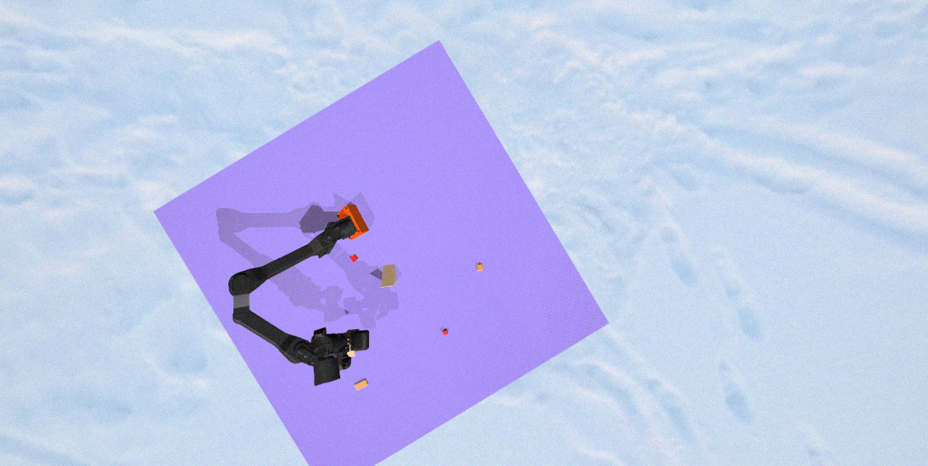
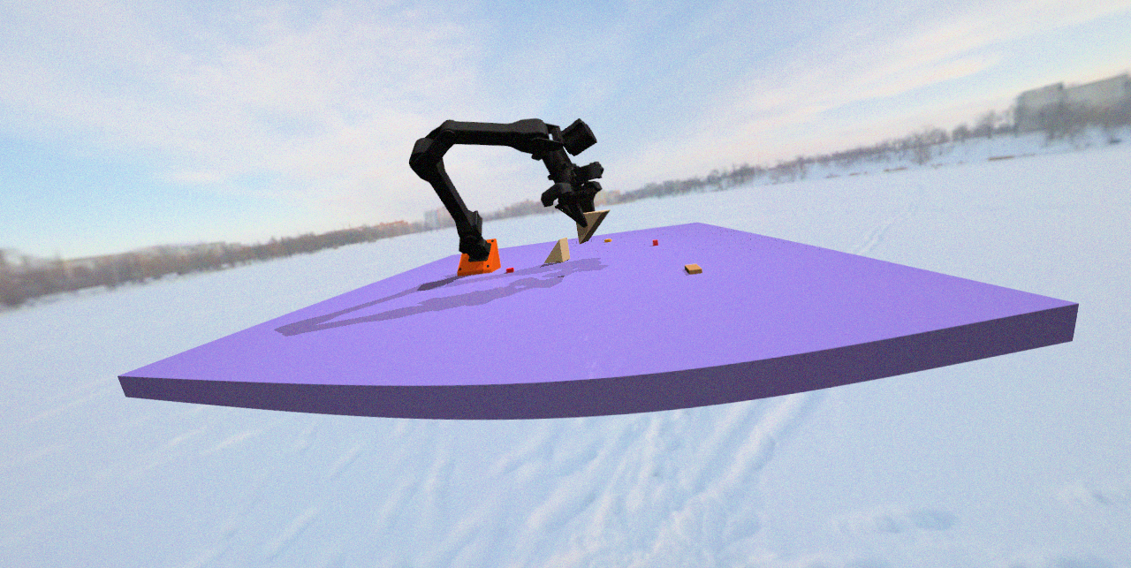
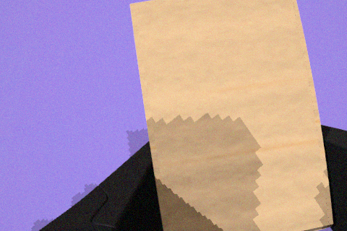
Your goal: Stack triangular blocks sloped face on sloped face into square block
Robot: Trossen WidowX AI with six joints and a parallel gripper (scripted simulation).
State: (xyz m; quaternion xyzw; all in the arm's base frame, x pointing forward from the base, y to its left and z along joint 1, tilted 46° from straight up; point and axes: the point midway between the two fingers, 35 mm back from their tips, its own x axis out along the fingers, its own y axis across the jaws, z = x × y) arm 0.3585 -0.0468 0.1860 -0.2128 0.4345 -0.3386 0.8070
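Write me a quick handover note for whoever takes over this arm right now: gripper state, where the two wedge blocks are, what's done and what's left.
Gripper: shut on the held triangular block, raised in the air, point downward.
Other triangular block: resting on the purple table, sloped face up, near the orange arm base.
Done: one block picked up and lifted.
Left: carry it over the resting block, mate slope to slope with ends even, without shoving the lower one; open and withdraw. Small red and orange bits lie around; avoid them.
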